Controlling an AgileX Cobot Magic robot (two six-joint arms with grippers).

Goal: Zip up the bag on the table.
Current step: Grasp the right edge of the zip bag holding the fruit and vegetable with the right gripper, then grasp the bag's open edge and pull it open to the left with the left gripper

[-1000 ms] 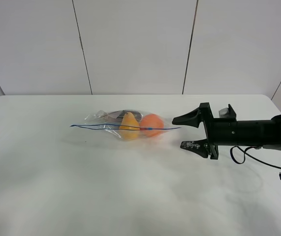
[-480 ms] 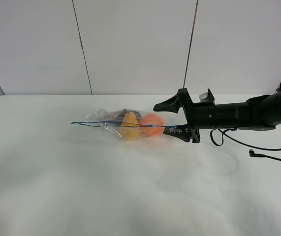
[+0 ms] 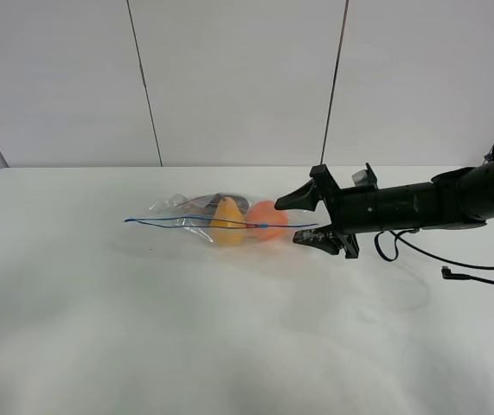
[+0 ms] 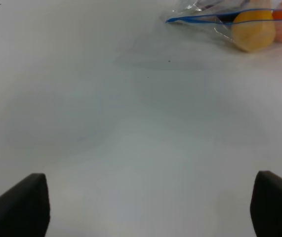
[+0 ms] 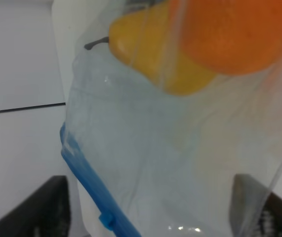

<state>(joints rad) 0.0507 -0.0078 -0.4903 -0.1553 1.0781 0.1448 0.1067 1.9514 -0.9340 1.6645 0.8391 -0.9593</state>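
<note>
Item: the bag [image 3: 216, 220], clear crinkly plastic, lying flat on the table [image 3: 229, 346] toward its far side, slightly left of the middle in the high view. A thin blue zip line [image 3: 177, 221] runs along its length.

Contents: a yellow pear [image 3: 227, 223], an orange fruit [image 3: 266, 220] just beside it, and a dark item [image 3: 216, 201] behind both.

Right wrist view only: the pear's stem [image 5: 95, 43], the zip strip as a broad blue band [image 5: 84, 177] with a small blue tab [image 5: 106, 218] on it, and the film's folds over the fruit.

Left wrist view only: the bag's left corner [image 4: 180, 17] seen from far across bare tabletop.

Right gripper [image 3: 288, 221]: fingers spread wide and lying level, with the bag's right end between them. Its lower finger [image 3: 316, 239] is just beside the plastic; whether it touches cannot be told. It holds nothing.

Left gripper [image 4: 150, 210]: outside the high view. Its fingers are spread wide over bare table, well apart from the bag, holding nothing.

Other: a black cable [image 3: 454, 268] trailing on the table by the right arm.
</note>
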